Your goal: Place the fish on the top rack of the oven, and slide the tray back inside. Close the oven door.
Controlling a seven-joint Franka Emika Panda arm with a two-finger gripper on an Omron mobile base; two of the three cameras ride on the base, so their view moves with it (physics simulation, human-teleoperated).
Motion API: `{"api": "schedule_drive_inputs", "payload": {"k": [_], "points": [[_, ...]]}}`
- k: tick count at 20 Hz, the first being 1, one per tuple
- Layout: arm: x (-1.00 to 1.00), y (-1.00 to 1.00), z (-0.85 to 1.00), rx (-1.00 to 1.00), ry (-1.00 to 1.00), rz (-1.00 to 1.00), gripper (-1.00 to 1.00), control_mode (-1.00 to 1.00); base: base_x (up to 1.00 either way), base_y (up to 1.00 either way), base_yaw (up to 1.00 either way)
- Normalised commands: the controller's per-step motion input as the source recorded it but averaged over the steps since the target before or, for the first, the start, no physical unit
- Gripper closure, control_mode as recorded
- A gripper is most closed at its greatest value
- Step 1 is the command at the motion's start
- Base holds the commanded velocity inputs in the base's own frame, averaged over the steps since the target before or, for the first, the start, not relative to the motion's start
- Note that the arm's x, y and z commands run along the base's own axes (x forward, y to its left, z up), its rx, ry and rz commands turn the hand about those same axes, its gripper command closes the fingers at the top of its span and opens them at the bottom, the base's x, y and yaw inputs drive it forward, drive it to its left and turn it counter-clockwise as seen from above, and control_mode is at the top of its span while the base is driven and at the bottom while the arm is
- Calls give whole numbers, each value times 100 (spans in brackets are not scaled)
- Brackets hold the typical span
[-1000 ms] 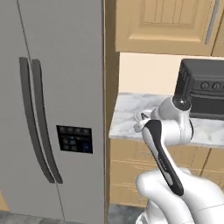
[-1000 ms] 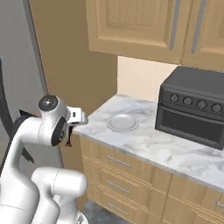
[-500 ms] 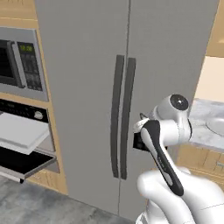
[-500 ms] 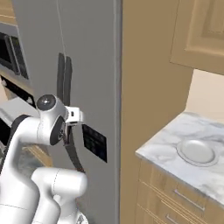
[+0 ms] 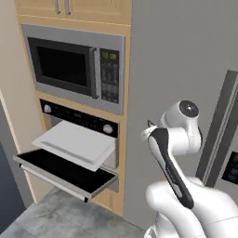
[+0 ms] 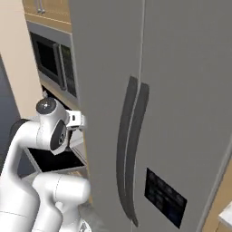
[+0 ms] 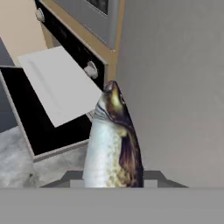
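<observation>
The fish [image 7: 112, 144], silvery with a dark back, stands up between the fingers of my gripper [image 7: 113, 178], which is shut on it. The hand [image 5: 149, 132] hangs in front of the fridge's side, right of the oven [image 5: 79, 122] and apart from it. The oven door [image 5: 65, 173] lies folded down, open, black glass facing up. Above it the top rack [image 5: 76, 143], a pale flat tray, is pulled out over the door and bare; it appears again as the tray [image 7: 59, 83] in the hand view. Two silver knobs [image 7: 91, 70] sit on the black control strip.
A microwave [image 5: 76, 69] with green digits is built in above the oven. The tall grey fridge [image 6: 149, 104] with dark handles stands right of the oven, close beside my arm. Grey stone floor [image 5: 51, 214] lies in front of the oven.
The base has driven left: the whole view swept from the counter and toaster oven, past the fridge doors, to the wall oven. The arm's pose looks unchanged.
</observation>
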Motion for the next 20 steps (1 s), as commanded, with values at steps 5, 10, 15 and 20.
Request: {"api": "schedule_drive_inputs", "payload": {"k": [5,10,15,20], "points": [[0,0,0,0,0,0,100,100,50,98,25],[0,0,0,0,0,0,100,100,42,79,22],[34,58,-36,-7,6,10,100,-100,8,13,3],[40,63,-38,-10,10,12,100,-100,0,0,0]]}}
